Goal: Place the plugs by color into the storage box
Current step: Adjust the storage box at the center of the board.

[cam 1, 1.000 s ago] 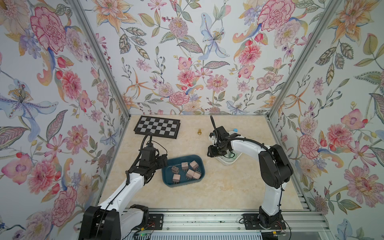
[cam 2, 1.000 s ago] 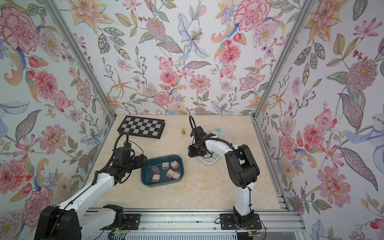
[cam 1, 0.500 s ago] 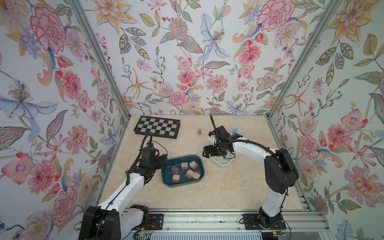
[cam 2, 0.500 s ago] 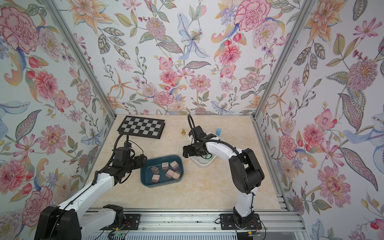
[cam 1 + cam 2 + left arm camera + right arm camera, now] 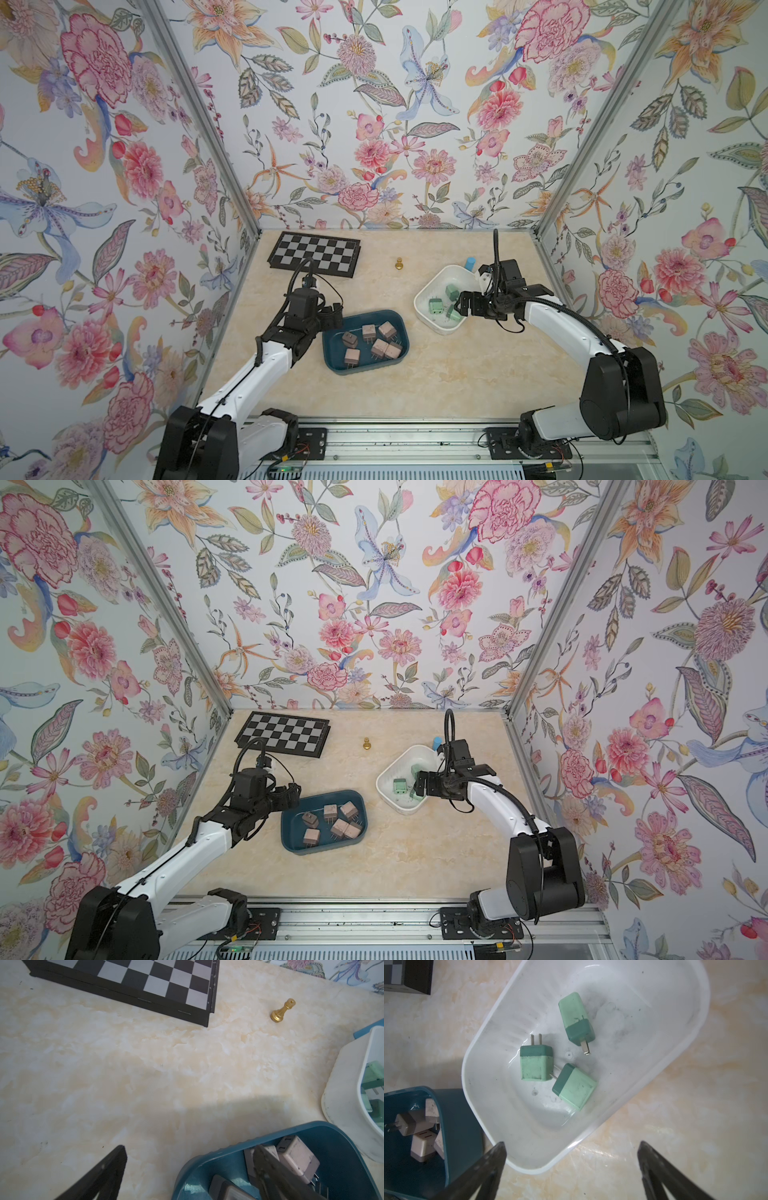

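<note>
1. We see our right gripper (image 5: 571, 1159) gaping empty over the near rim of the white tub (image 5: 483, 1047), three green plugs (image 5: 536, 1064) lying just ahead.
2. Our left gripper (image 5: 334, 312) hangs spread and empty at the blue tray (image 5: 332, 365), nearer the pink plugs (image 5: 376, 345).
3. No plug lies loose on the table (image 5: 457, 374); we'd call sorting done.

Bright even light, soft shadows

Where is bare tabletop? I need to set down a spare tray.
Free: the wide strip between the blue bin and the front rail, and the patch between chessboard, gold chess piece and white bin. Crowded: both bins, with a claw at each.
</note>
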